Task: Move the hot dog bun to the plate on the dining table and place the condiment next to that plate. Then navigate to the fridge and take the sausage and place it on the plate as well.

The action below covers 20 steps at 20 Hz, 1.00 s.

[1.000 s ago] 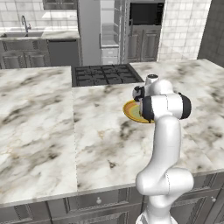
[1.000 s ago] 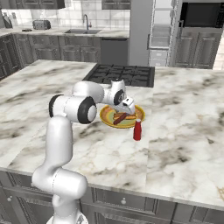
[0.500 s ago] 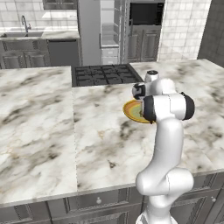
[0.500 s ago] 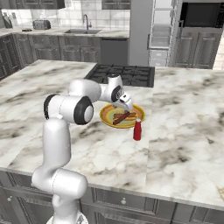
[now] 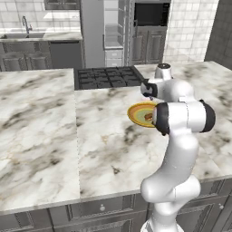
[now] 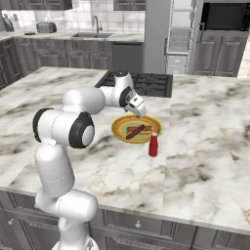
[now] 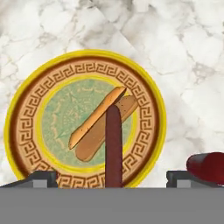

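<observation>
The yellow-gold plate [image 7: 22, 109] [image 6: 117, 128] rests on the marble dining table [image 6: 205, 136]. The tan hot dog bun [image 7: 94, 131] lies across its greenish centre. The reddish-brown sausage [image 7: 113, 148] [image 6: 136, 131] lies over the bun's middle. The red condiment [image 6: 154, 145] [image 7: 208, 168] stands upright on the table just beside the plate's rim. My gripper [image 7: 111, 179] [image 6: 138, 108] hovers open above the plate's edge on the cooktop side, and its fingertips [image 7: 41, 178] hold nothing. In the left base view my own arm hides part of the plate [image 5: 136, 113].
The black cooktop [image 6: 146, 83] is set into the table just behind the plate. The pale grey fridge [image 6: 158, 24] and a dark wall oven [image 6: 224, 17] stand at the back wall. A sink counter [image 6: 93, 36] runs along the far left.
The jaws have spread a little wider and the hand has drawn slightly up and back from the plate. The sausage stays lying on the bun.
</observation>
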Available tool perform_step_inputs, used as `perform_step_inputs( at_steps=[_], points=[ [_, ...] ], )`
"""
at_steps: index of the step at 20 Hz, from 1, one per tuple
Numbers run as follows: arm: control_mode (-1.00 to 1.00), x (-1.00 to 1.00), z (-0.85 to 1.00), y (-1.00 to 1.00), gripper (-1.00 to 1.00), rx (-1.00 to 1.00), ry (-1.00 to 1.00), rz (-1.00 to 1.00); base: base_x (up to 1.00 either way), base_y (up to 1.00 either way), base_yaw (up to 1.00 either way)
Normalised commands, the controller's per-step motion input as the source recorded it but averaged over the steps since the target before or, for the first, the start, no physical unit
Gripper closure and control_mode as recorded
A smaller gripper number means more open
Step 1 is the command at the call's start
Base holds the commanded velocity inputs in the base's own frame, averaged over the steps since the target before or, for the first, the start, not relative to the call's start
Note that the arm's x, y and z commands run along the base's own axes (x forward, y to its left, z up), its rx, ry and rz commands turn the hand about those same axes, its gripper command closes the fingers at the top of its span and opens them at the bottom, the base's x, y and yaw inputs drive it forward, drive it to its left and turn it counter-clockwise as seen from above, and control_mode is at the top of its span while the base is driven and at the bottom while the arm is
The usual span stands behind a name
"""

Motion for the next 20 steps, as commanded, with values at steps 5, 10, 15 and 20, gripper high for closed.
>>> perform_step_inputs(
  at_steps=[5,10,15,20],
  points=[
    [-1.00,-0.74,0.63,0.45,-1.00,-0.04,-0.14,-0.02,0.00,0.00,0.00],
    [-1.00,-0.75,0.75,0.55,-1.00,-0.09,-0.12,0.00,0.00,0.00,0.00],
    [-1.00,-0.77,0.81,0.49,-1.00,-0.10,-0.11,0.00,0.00,0.00,0.00],
    [-1.00,-0.64,0.90,0.37,-1.00,-0.12,-0.08,0.00,0.00,0.00,0.00]
  ],
)
